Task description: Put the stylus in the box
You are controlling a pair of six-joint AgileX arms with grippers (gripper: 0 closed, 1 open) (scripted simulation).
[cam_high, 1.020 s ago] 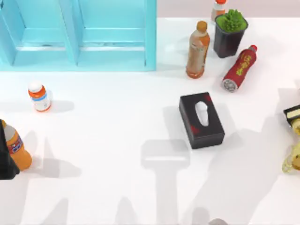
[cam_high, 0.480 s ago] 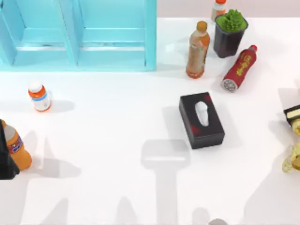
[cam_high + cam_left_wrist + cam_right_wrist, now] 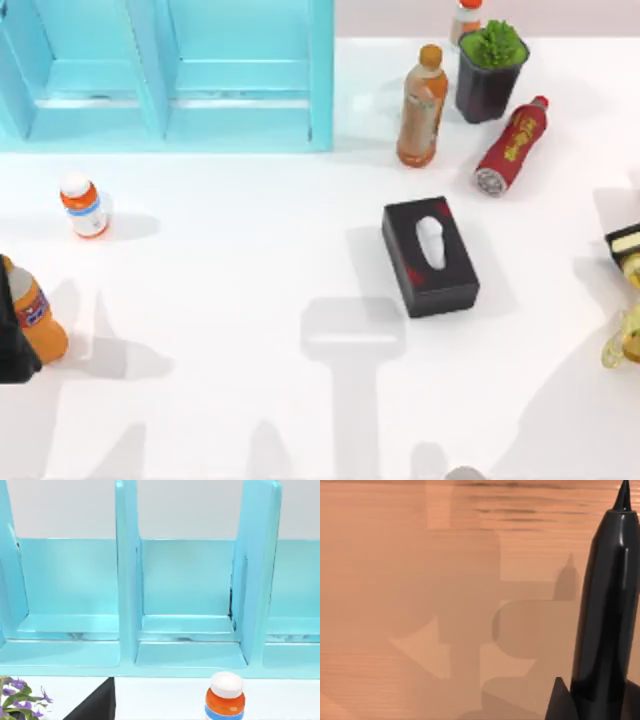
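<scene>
Shadows at the table's [image 3: 250, 330] right edge shifted; stylus [image 3: 605, 615] sticks forward past right gripper, presumably carried; grip itself unclear.

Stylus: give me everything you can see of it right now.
In the right wrist view, the stylus is a slim, glossy black stick, plastic by its look, tapering to a fine pointed tip. It stands close before the camera over an orange-brown wood-grain surface, on which it casts a pointed shadow. Its lower end runs out of view past a dark part of the picture, so what touches it cannot be told.
</scene>
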